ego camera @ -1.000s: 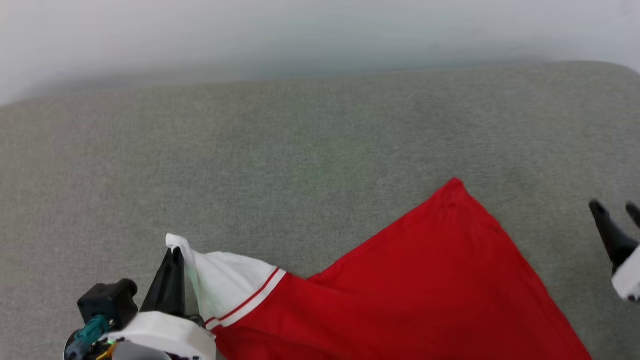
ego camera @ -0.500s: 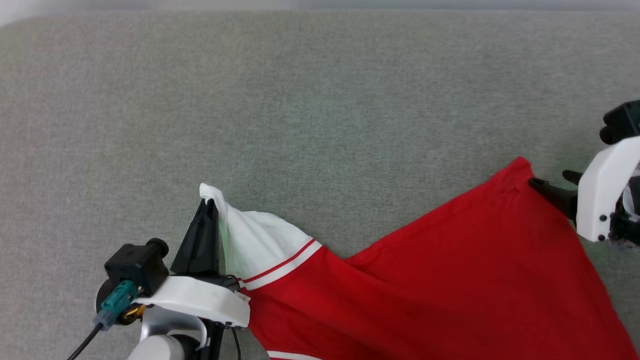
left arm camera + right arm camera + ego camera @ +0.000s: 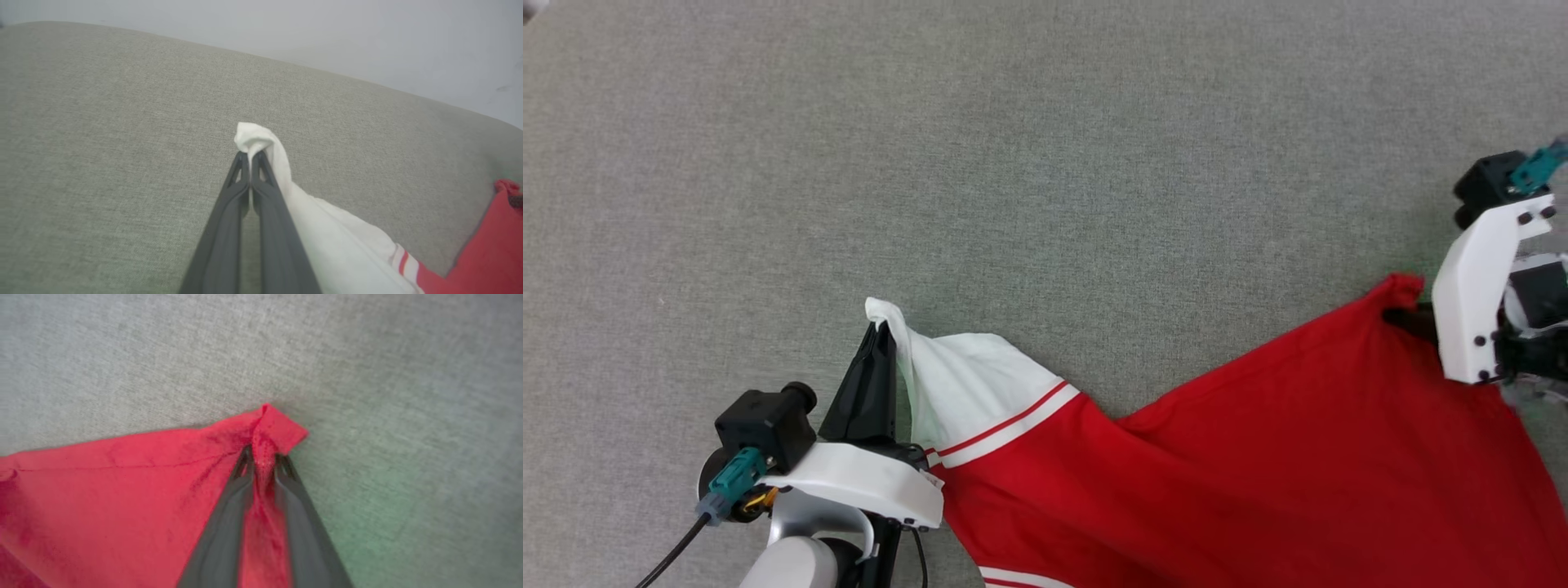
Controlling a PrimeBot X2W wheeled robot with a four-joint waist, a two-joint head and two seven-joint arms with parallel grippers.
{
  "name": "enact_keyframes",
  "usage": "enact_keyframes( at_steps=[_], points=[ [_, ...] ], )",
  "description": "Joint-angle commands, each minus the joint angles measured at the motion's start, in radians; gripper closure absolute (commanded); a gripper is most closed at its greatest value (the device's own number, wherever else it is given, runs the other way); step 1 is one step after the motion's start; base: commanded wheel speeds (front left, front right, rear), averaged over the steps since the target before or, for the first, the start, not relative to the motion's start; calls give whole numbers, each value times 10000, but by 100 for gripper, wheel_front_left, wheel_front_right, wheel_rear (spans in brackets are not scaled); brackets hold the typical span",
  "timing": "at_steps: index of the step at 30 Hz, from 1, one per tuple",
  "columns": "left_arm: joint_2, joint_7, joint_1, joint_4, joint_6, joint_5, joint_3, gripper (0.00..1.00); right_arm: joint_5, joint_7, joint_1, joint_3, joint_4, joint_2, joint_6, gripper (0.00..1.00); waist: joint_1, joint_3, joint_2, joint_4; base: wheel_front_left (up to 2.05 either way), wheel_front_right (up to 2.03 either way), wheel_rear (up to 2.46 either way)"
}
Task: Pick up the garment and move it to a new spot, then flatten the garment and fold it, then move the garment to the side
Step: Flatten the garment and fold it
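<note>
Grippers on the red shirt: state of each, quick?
Left gripper: shut, pinching the white sleeve tip of the red soft-fabric garment.
Right gripper: closing on the garment's red corner, fabric bunched between its fingers.

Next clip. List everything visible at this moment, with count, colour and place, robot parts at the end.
shirt: one, red with a white sleeve and red-white striped trim, across the lower right of the head view, on the fabric surface
fabric surface: one, grey, under the shirt and both arms
wall: one, pale grey, beyond the surface's far edge in the left wrist view
cable: one, black, trailing from the left wrist at the lower left of the head view
left gripper: one, dark fingers, shut on the tip of the shirt's white sleeve
right gripper: one, dark fingers, closing on a bunched red corner of the shirt, at the right edge of the head view
</note>
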Motion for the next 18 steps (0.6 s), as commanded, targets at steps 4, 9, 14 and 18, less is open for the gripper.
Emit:
enact_keyframes(
  at_steps=[4,9,14,18],
  points=[
    [92,41,-177,143,-47,-93,61,100,279,-39,373,462,402,250,0,100,-1,-309,-1,-107,0,0,0],
    [307,114,-362,393,-293,-182,119,100,308,-998,133,356,329,47,0,100,-1,-1057,-1,-315,0,0,0],
    [624,366,-1254,892,-762,-261,206,100,-208,-2452,-88,73,547,-12,0,100,-1,-2006,-1,-599,0,0,0],
    [879,610,-2458,1538,-1180,-213,201,100,-644,-3325,-337,-265,969,115,-1,100,-1,-2651,-1,-861,0,0,0]
  ],
)
